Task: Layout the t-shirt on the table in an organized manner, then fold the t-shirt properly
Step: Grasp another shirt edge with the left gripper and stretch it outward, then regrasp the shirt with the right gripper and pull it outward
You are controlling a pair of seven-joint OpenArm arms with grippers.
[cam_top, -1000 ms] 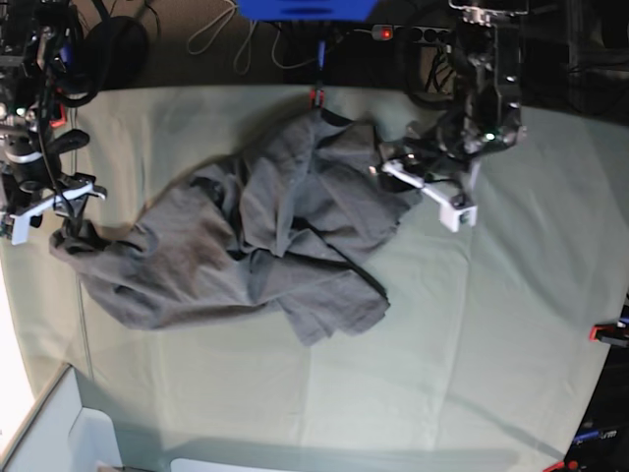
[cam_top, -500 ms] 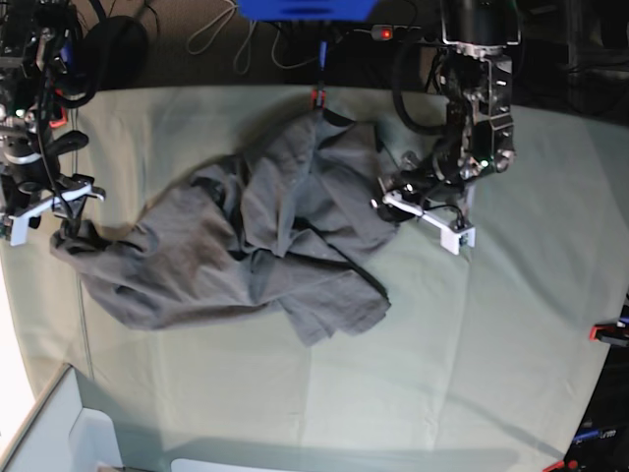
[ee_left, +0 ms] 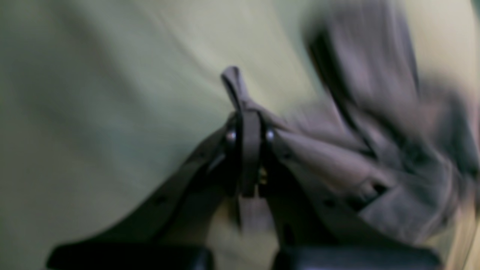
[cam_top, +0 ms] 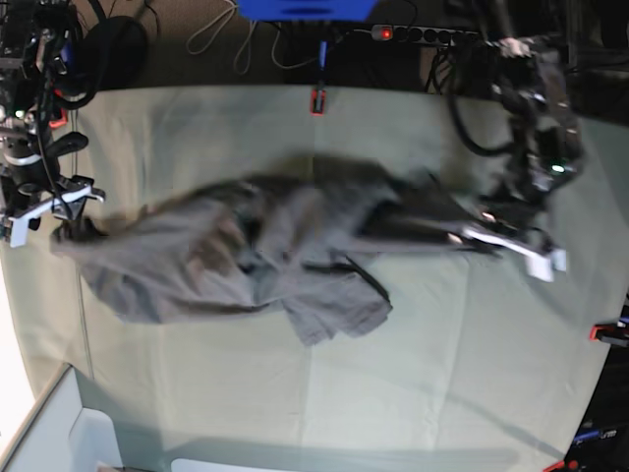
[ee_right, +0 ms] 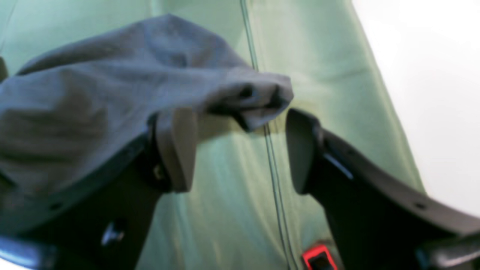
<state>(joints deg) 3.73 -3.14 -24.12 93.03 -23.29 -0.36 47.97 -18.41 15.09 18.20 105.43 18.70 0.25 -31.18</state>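
The dark grey t-shirt (cam_top: 246, 256) lies crumpled across the middle of the table (cam_top: 442, 374), drawn out sideways and blurred on its right half. My left gripper (cam_top: 511, 241) is at the shirt's right end. In the left wrist view this gripper (ee_left: 247, 123) is shut on a pinched fold of the t-shirt (ee_left: 337, 157). My right gripper (cam_top: 49, 211) stands at the shirt's left end. In the right wrist view it (ee_right: 240, 150) is open, and a rolled corner of the t-shirt (ee_right: 112, 93) lies on the table beyond its fingers (ee_right: 176, 150).
Red clamps (cam_top: 316, 98) (cam_top: 604, 332) hold the table cloth at the far and right edges, and another red clamp (ee_right: 318, 258) shows below my right gripper. Cables and a power strip (cam_top: 393, 32) lie behind the table. A white box (cam_top: 59, 433) stands at the front left corner.
My left gripper has shut on the shirt's right edge and swung right, pulling that side out into a stretched strip. The right gripper has stayed where it was, open.
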